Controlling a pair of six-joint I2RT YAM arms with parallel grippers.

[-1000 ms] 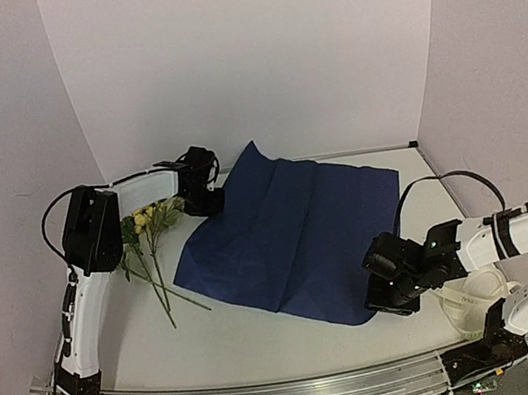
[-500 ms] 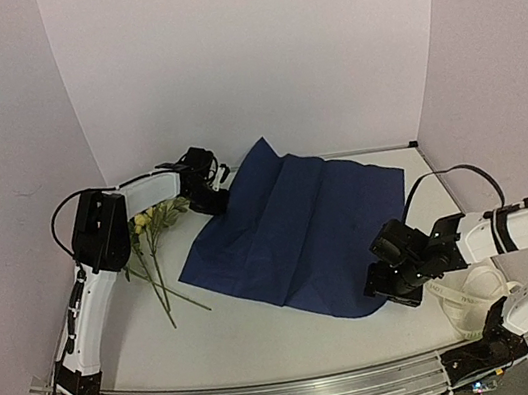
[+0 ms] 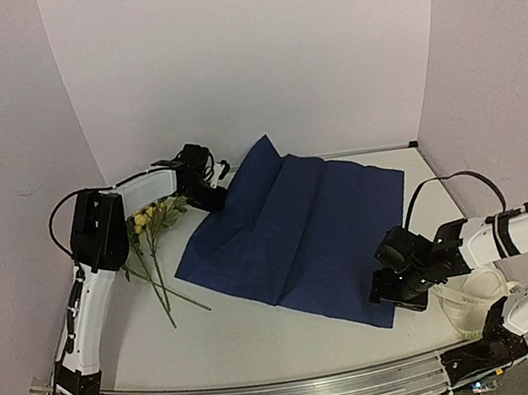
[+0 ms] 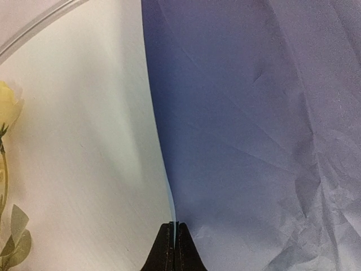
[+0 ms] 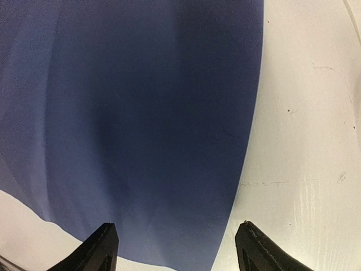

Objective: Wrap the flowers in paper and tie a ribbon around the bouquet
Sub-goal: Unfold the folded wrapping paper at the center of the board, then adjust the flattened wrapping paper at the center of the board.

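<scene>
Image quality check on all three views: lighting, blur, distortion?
Top external: even, soft light, no glare, paper reads navy. Left wrist: paper washed out to pale lavender, yellow blossom at the frame edge blurred. Right wrist: broad dark shadow across the paper's middle, its edge looks bowed, likely by the lens, table sharp.

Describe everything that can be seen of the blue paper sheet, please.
The paper is a large dark blue sheet, lightly creased, with one long fold across it. It lies mostly flat on the white table. Its left edge is raised, pinched in the shut left gripper. The open right gripper hangs over its near right corner without gripping it. The flowers lie beside its left edge.
</scene>
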